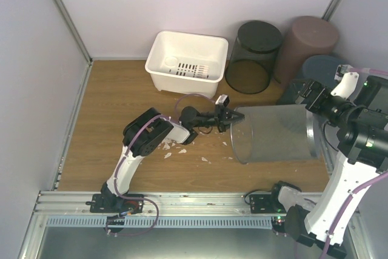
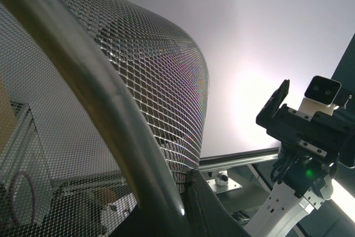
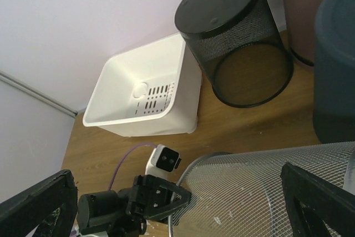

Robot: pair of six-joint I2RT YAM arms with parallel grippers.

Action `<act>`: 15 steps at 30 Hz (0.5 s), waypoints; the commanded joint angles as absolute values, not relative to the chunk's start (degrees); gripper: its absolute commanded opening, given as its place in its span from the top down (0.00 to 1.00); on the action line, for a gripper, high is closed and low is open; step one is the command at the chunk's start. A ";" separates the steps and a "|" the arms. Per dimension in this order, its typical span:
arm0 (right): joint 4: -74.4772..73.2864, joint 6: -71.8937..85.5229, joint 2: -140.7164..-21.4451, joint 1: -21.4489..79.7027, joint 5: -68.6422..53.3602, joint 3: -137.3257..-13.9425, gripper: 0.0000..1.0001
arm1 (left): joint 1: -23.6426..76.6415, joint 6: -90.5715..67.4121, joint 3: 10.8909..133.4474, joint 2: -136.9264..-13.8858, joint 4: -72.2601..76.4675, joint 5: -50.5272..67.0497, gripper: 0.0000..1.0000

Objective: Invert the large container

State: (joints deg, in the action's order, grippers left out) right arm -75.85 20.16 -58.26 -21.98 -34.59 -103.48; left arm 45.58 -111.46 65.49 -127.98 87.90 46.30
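mesh rim pinched tight in the left gripper (image 1: 229, 115): the silver bin (image 1: 279, 133) is on its side at the table's (image 1: 121, 107) right, mouth toward 9 o'clock. the right gripper (image 1: 305, 94) is spread wide near its base end, at 1 o'clock. white scraps (image 1: 173, 147) lie at 8 o'clock. further out, a white tub (image 1: 187, 59) at 10, a black bin (image 1: 254, 56) at 12, a brown cylinder (image 1: 309, 43) at 1.
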 commanded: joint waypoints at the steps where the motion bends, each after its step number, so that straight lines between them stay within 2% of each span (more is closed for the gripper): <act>1: -75.99 19.25 -57.62 -22.32 -34.10 -102.32 0.00 | 44.66 -107.05 65.19 -132.75 105.99 49.61 0.95; 11: -75.86 19.16 -56.86 -22.32 -33.30 -99.74 0.00 | 44.25 -106.81 66.71 -135.93 105.99 50.58 0.87; 15: -75.86 19.16 -56.82 -22.32 -33.00 -99.24 0.00 | 44.12 -106.85 66.09 -136.45 106.00 50.95 0.79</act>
